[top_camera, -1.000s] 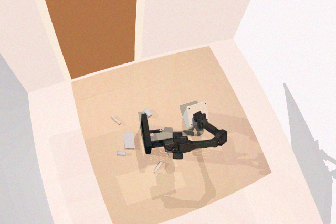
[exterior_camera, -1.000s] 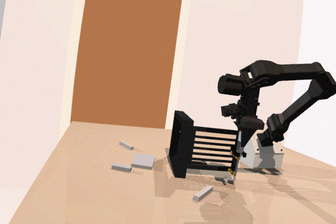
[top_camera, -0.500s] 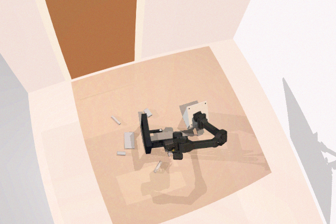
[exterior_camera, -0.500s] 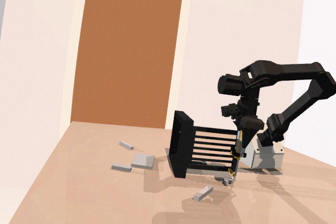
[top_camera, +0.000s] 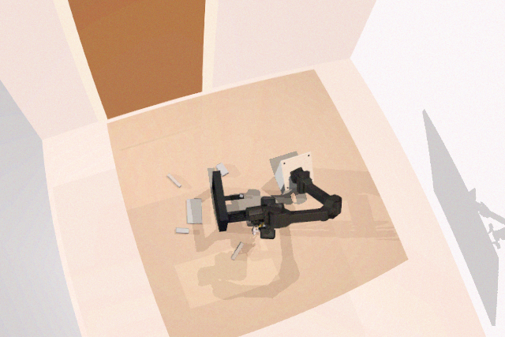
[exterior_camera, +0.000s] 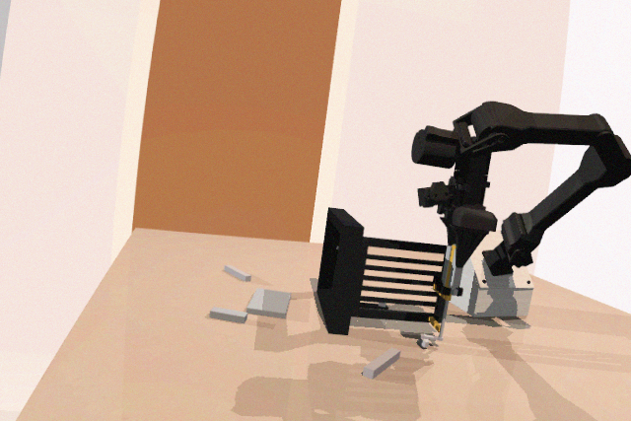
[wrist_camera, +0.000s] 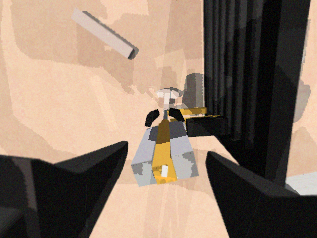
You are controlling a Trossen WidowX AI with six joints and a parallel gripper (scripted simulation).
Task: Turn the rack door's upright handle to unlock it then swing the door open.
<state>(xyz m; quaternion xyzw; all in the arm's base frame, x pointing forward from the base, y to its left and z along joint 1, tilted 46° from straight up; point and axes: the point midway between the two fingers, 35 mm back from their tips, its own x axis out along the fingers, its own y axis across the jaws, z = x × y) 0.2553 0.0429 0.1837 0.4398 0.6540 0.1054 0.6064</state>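
The black barred door (exterior_camera: 402, 282) (wrist_camera: 225, 59) stands out from the black frame (top_camera: 218, 198) (exterior_camera: 354, 278), roughly at a right angle to it. At its free edge is the upright handle (exterior_camera: 449, 268) (wrist_camera: 163, 149), with grey side pieces spread apart around a yellow core. How far the handle is turned is hard to tell. My gripper (exterior_camera: 457, 265) (wrist_camera: 166, 152) points down over the handle and is open. In the wrist view its two fingers stand on either side of the handle, with a visible gap on each side. In the top view the wrist hides the handle's top.
A grey bar (top_camera: 237, 250) (exterior_camera: 381, 363) (wrist_camera: 106, 34) lies on the table near the door's free end. A grey block (top_camera: 194, 211) (exterior_camera: 268, 303) and more small bars lie beyond the frame. A black arm (top_camera: 233, 196) sticks out from the frame's other side. The robot's base (exterior_camera: 502, 302) is nearby.
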